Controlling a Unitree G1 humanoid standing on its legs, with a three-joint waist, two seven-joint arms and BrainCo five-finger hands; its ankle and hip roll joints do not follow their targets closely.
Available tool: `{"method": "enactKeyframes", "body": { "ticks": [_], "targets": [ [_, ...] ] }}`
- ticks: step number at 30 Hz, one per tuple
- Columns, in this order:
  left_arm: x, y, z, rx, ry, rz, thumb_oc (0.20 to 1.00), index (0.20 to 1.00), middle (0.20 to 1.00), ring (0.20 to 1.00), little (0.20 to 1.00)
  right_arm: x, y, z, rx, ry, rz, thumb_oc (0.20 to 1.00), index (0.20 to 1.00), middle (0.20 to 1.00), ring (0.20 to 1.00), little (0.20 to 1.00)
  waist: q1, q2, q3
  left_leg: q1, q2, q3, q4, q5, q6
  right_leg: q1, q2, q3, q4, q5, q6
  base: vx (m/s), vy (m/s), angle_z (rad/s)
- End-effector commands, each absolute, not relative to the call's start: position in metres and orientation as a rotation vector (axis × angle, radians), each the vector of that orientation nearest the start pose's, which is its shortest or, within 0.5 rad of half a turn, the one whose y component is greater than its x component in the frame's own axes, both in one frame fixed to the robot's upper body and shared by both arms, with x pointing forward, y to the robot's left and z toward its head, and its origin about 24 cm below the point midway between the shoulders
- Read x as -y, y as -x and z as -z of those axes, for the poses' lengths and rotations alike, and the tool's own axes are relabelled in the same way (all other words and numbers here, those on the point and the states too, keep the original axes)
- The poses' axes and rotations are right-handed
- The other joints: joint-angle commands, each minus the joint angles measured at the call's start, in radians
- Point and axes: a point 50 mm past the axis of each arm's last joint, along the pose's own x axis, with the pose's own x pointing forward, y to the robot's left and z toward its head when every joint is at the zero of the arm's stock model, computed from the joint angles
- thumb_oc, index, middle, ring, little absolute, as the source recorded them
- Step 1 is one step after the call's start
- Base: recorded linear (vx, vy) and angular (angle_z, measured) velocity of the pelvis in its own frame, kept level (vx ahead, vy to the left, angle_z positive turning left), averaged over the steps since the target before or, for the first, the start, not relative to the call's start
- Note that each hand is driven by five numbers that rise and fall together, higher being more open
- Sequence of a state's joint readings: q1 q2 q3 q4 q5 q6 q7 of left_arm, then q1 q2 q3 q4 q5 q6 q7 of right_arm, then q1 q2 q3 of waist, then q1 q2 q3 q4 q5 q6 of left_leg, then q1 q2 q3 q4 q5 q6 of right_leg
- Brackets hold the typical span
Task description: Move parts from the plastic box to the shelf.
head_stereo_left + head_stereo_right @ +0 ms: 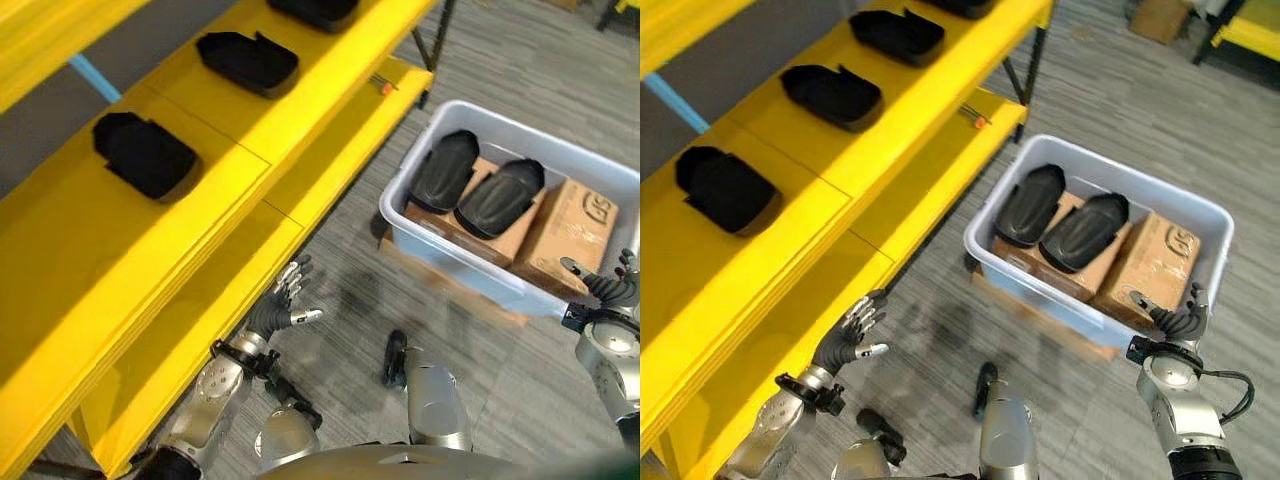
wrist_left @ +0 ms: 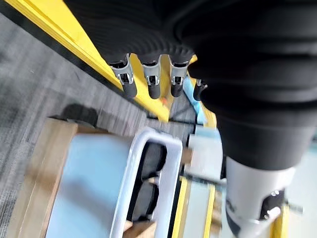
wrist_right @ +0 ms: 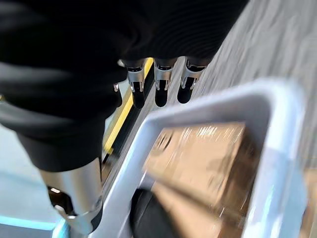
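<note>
A pale blue-grey plastic box (image 1: 425, 152) stands at the right. Inside it two black moulded parts (image 1: 444, 170) (image 1: 498, 197) lie on cardboard cartons (image 1: 567, 235). Four more black parts (image 1: 143, 154) (image 1: 247, 62) (image 1: 315, 10) rest in a row on the yellow shelf (image 1: 90, 260) at the left. My left hand (image 1: 285, 303) hangs open and empty over the floor beside the lower shelf. At the box's near right corner my right hand (image 1: 1175, 325) is open with relaxed fingers and holds nothing.
A lower yellow shelf board (image 1: 340, 160) juts out under the upper one, with a small orange-tipped item (image 1: 385, 88) on it. The box sits on a cardboard carton (image 1: 450, 290). Grey carpet lies between shelf and box. A cardboard box (image 1: 1160, 18) stands far back.
</note>
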State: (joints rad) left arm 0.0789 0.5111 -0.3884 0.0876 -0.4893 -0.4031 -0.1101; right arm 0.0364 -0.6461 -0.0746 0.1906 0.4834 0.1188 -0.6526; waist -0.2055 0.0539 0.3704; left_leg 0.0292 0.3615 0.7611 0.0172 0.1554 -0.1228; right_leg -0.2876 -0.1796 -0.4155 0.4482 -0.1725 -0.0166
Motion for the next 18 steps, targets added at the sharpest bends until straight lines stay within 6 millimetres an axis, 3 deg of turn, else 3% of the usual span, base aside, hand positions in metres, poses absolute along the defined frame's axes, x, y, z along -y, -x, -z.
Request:
{"method": "enactKeyframes", "body": {
  "ticks": [1, 4, 7, 8, 9, 10, 11, 13, 15, 16, 18],
  "targets": [
    [-0.157, -0.214, -0.066, 0.298, 0.075, 0.484, 1.0, 1.0, 1.0, 1.0, 1.0, 0.335, -0.232, -0.071, -0.066, 0.176, 0.857, 1.0, 1.0, 1.0, 1.0, 1.0, 0.014, -0.063, -0.005, 0.015, 0.024, -0.028, 0.072, -0.065, -0.01, 0.135, -0.018, 0.007, -0.159, 0.08, 0.072, -0.04, -0.199, -0.32],
    [-0.126, -0.227, -0.092, 0.421, 0.167, 0.593, 1.0, 1.0, 1.0, 1.0, 1.0, 0.328, -0.248, -0.086, 0.014, 0.214, 0.773, 1.0, 1.0, 1.0, 1.0, 1.0, -0.019, -0.056, -0.024, 0.041, 0.029, -0.045, 0.059, -0.042, -0.026, 0.107, 0.01, 0.038, -0.14, 0.056, 0.047, -0.04, -0.296, -0.2],
    [-0.113, -0.236, -0.102, 0.458, 0.204, 0.573, 1.0, 1.0, 1.0, 1.0, 1.0, 0.313, -0.263, -0.092, 0.037, 0.241, 0.683, 1.0, 1.0, 1.0, 1.0, 1.0, -0.028, -0.055, -0.038, 0.057, 0.038, -0.09, 0.054, -0.011, -0.042, 0.094, 0.029, 0.074, -0.129, 0.043, 0.031, 0.05, -0.155, -0.39],
    [-0.109, -0.24, -0.105, 0.465, 0.205, 0.559, 1.0, 1.0, 1.0, 1.0, 1.0, 0.304, -0.27, -0.095, 0.045, 0.257, 0.634, 1.0, 1.0, 1.0, 1.0, 1.0, -0.028, -0.058, -0.048, 0.059, 0.038, -0.132, 0.059, 0.004, -0.048, 0.092, 0.044, 0.1, -0.132, 0.038, 0.023, 0.1, -0.105, -0.67],
    [-0.112, -0.243, -0.106, 0.468, 0.2, 0.512, 1.0, 1.0, 1.0, 1.0, 1.0, 0.292, -0.277, -0.095, 0.05, 0.276, 0.571, 1.0, 1.0, 1.0, 1.0, 1.0, -0.013, -0.064, -0.057, 0.048, 0.012, -0.232, 0.085, -0.01, -0.043, 0.096, 0.064, 0.143, -0.149, 0.041, 0.017, 0.15, -0.107, -0.68],
    [-0.115, -0.245, -0.105, 0.466, 0.199, 0.47, 1.0, 1.0, 1.0, 1.0, 1.0, 0.284, -0.281, -0.094, 0.049, 0.277, 0.53, 1.0, 1.0, 1.0, 1.0, 1.0, 0.004, -0.065, -0.059, 0.028, -0.026, -0.327, 0.111, -0.028, -0.031, 0.104, 0.081, 0.186, -0.169, 0.049, 0.016, 0.18, -0.047, -0.86],
    [-0.119, -0.246, -0.104, 0.456, 0.215, 0.419, 1.0, 1.0, 1.0, 1.0, 1.0, 0.275, -0.284, -0.091, 0.04, 0.267, 0.487, 1.0, 1.0, 1.0, 1.0, 1.0, 0.025, -0.068, -0.058, -0.017, -0.079, -0.426, 0.148, -0.041, 0.003, 0.114, 0.101, 0.237, -0.207, 0.084, 0.009, 0.2, -0.05, -1.61],
    [-0.126, -0.248, -0.102, 0.422, 0.231, 0.397, 1.0, 1.0, 1.0, 1.0, 1.0, 0.272, -0.278, -0.082, 0.008, 0.253, 0.464, 1.0, 1.0, 1.0, 1.0, 1.0, 0.035, -0.072, -0.06, -0.054, -0.132, -0.44, 0.178, -0.064, 0.026, 0.174, 0.119, 0.26, -0.281, 0.107, 0.012, 0.21, -0.059, -2.14],
    [-0.129, -0.248, -0.097, 0.385, 0.236, 0.418, 1.0, 1.0, 1.0, 1.0, 1.0, 0.27, -0.269, -0.072, -0.027, 0.235, 0.472, 1.0, 1.0, 1.0, 1.0, 1.0, 0.03, -0.069, -0.074, -0.079, -0.133, -0.405, 0.162, -0.039, 0.003, 0.228, 0.117, 0.249, -0.336, 0.111, 0.025, 0.23, 0.047, -0.76],
    [-0.131, -0.246, -0.091, 0.357, 0.243, 0.43, 1.0, 1.0, 1.0, 1.0, 1.0, 0.266, -0.264, -0.066, -0.038, 0.231, 0.471, 1.0, 1.0, 1.0, 1.0, 1.0, 0.034, -0.067, -0.079, -0.102, -0.127, -0.401, 0.123, 0.001, 0.005, 0.255, 0.109, 0.241, -0.356, 0.125, 0.025, 0.22, 0.133, 0.33],
    [-0.132, -0.245, -0.085, 0.337, 0.24, 0.435, 1.0, 1.0, 1.0, 1.0, 1.0, 0.262, -0.262, -0.062, -0.048, 0.227, 0.461, 1.0, 1.0, 1.0, 1.0, 1.0, 0.042, -0.067, -0.086, -0.105, -0.123, -0.424, 0.097, 0.016, 0.004, 0.277, 0.1, 0.248, -0.366, 0.128, 0.029, 0.17, 0.155, 0.14]
  ]
}}
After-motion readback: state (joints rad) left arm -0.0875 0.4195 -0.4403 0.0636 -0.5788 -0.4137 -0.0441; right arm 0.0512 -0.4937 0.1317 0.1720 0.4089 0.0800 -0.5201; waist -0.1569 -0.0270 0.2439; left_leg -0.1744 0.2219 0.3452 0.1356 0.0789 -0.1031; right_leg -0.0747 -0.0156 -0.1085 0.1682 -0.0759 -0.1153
